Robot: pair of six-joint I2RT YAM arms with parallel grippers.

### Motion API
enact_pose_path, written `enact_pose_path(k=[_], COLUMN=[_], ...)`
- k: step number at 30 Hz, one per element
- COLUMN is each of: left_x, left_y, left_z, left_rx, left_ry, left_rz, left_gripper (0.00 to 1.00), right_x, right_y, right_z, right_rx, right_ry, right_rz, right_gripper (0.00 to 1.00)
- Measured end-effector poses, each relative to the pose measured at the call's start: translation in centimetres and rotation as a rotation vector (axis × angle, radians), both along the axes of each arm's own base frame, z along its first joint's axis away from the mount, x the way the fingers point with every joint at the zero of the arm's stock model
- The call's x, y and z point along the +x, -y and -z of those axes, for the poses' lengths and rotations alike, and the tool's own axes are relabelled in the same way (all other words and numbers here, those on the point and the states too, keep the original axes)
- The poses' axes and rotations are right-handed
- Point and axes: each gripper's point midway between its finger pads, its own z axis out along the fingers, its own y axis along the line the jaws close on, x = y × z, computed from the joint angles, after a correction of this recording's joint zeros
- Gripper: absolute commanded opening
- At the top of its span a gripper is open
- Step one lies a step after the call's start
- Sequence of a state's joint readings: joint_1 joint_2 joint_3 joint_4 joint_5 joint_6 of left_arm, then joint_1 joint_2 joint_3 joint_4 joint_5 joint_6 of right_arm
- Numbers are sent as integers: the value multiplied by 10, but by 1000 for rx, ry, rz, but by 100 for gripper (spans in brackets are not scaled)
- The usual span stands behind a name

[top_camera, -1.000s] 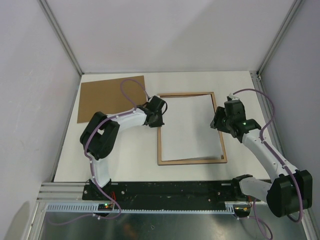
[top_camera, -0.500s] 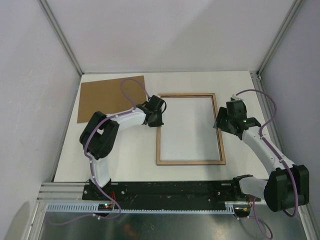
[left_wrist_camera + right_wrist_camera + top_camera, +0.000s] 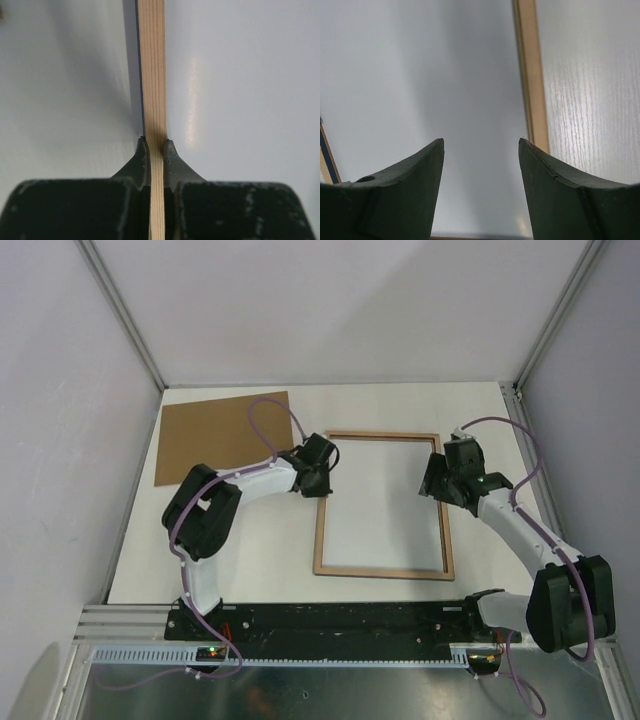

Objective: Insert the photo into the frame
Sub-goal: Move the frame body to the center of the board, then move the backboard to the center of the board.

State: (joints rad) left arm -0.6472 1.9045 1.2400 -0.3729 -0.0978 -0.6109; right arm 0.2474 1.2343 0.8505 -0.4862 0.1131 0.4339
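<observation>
1. Your left gripper [image 3: 155, 150] is clamped on the frame [image 3: 151, 75]. One finger sits on each side of a thin wooden rail, which runs straight ahead from the jaws.
2. Your right gripper [image 3: 481, 150] stands open and holds nothing. Between its fingertips you see only the plain white back of the photo [image 3: 470, 65], directly below.
3. Just to the right of the right jaws runs the opposite rail, and beyond it is the bare table [image 3: 590, 90].
4. From above, the photo lies face down inside the frame, between your two grippers. It looks seated within all four rails, though you would struggle to spot a corner riding up on a rail from here.
5. Treat the photo as light, limp paper. It will likely slide on the smooth surface under it, buckle if shoved from one edge, and crease if pinched hard. Press it flat near an edge with the fingertips rather than grabbing the middle.
6. The frame is stiff but slim and light, so it may skate if nudged. The rail hold you have is a good place to steady it.
7. Well beyond the left jaws, on the side away from the frame, lies the brown board [image 3: 222, 435].
</observation>
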Motion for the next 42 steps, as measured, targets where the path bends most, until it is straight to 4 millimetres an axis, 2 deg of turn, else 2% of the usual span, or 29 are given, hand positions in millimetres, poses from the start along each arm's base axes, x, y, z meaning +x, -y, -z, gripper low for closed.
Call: enact_pose_path(k=[7, 14, 20, 24, 29, 33, 37, 40, 42], left_x=[-15, -28, -25, -15, -12, -8, -3, 3, 11], left_y=[15, 29, 64, 88, 101, 108, 106, 98, 79], left_z=[-2, -1, -1, -2, -6, -15, -29, -57, -84], left_rx=[-3, -41, -98, -137, -170, -194, -205, -238, -266], left_ry=[-19, -61, -74, -67, -73, -53, -25, 23, 68], left_rz=[25, -45, -80, -82, -67, -43, -25, -24, -46], left_gripper=[15, 12, 12, 26, 49, 62, 71, 73, 73], right_x=[4, 9, 10, 13, 13, 14, 17, 21, 25], right_y=[-5, -9, -10, -8, -4, -7, -12, -20, -31], right_z=[7, 9, 10, 7, 7, 4, -2, -9, -17], right_rx=[16, 36, 45, 49, 52, 69, 88, 116, 148], right_ry=[-12, -12, -17, -10, -13, -10, 2, 21, 46], right_rz=[-17, -32, -48, -48, -43, -54, -69, -86, -110], right_gripper=[66, 66, 66, 66, 67, 67, 68, 69, 69])
